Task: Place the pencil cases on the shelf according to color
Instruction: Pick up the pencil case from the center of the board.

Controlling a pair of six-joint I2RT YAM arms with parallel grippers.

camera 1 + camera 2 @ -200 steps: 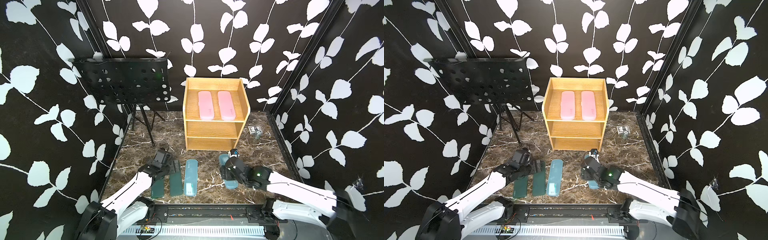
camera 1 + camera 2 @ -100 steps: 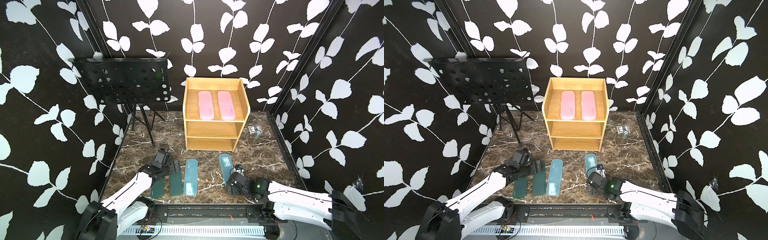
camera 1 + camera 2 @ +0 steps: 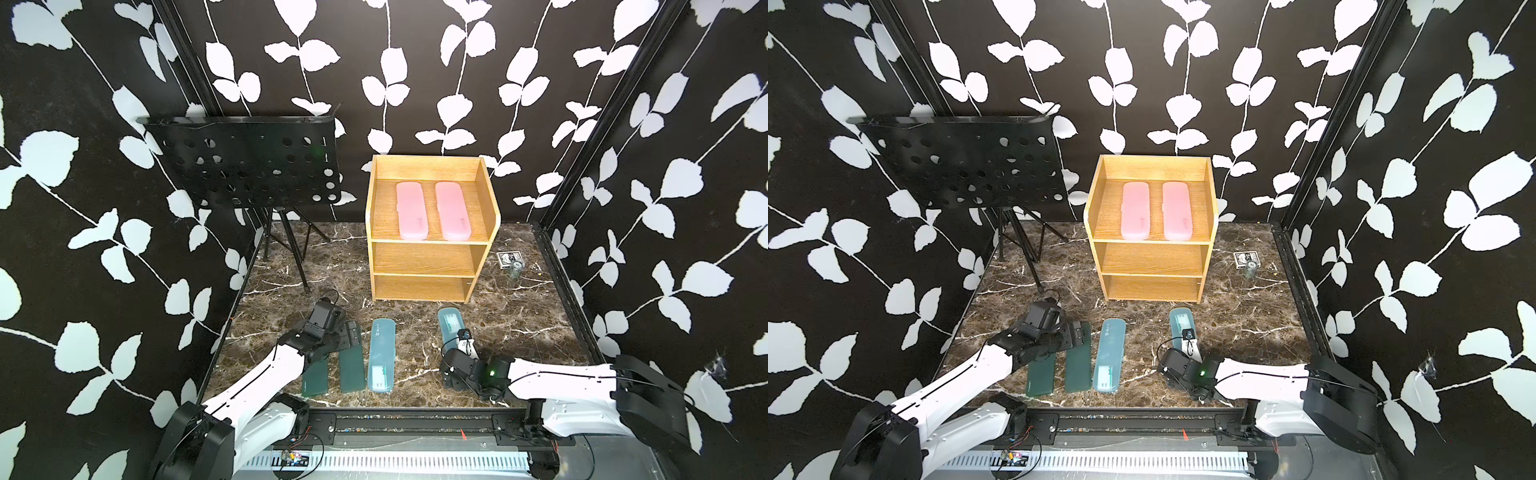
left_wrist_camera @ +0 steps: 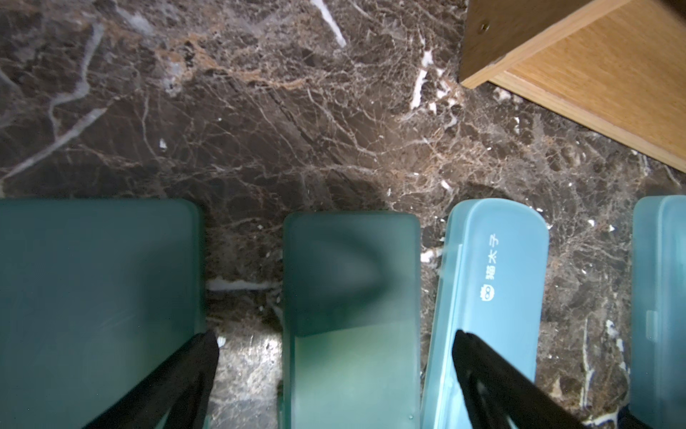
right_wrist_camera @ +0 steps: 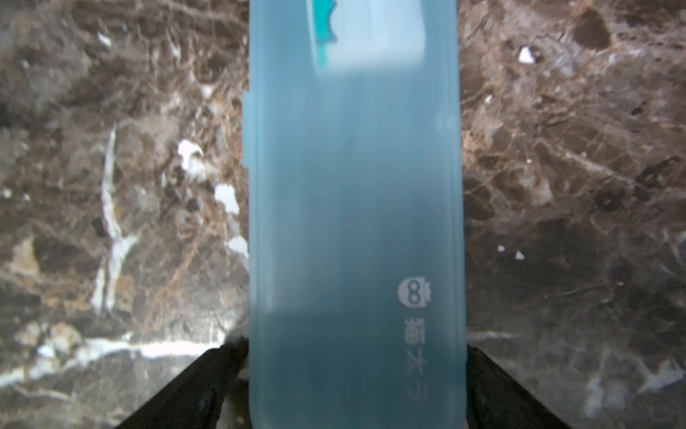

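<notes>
On the surface (image 3: 519,332) before the shelf (image 3: 490,199), the right pincer (image 5: 354,353) is straddling a light blue case (image 3: 451,324), grip unclear; the left pincer (image 4: 334,334), apart, is flanking a dark green case (image 3: 352,374).

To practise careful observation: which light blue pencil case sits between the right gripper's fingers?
The lone blue case, apart from the row; the other blue case adjoins the green ones.

White "猫太子" with mascot logo on light blue case (image 5: 352,204); same print on other blue case (image 4: 493,278).
</notes>
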